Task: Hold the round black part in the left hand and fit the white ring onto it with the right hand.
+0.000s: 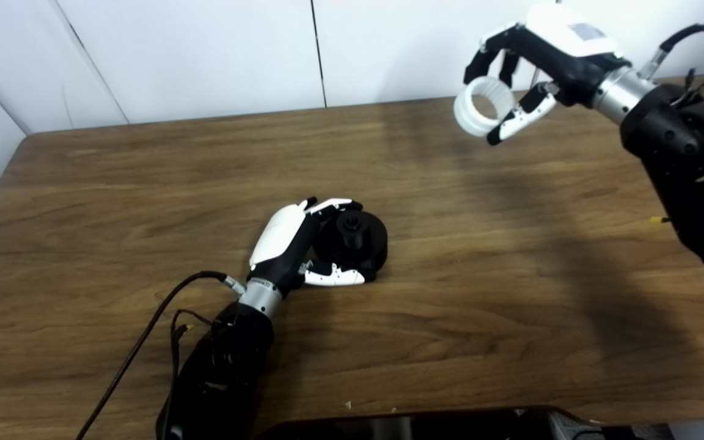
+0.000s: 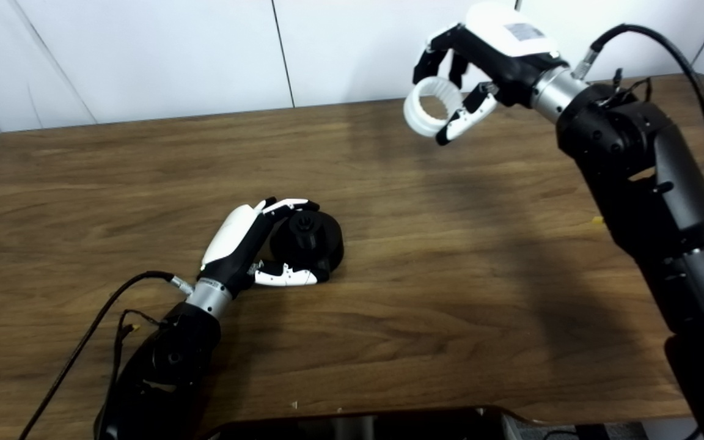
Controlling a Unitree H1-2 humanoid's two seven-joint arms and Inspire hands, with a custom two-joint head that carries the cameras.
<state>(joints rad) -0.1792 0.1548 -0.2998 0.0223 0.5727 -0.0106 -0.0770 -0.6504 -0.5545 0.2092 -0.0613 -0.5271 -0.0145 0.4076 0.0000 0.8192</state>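
Two hands are busy on my screen. My left hand [image 1: 294,244] grips the round black part [image 1: 355,241] near the middle of the desk [image 1: 480,275], the part resting on the wood. My right hand [image 1: 529,61] holds the white ring [image 1: 479,105] raised over the desk's far edge, well apart from the part.

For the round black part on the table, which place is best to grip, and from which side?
Grip the round black part by its smooth outer rim, coming from its left as the left hand does. Its raised hub faces straight up, so fingers on the rim would probably leave that side free for the white ring.
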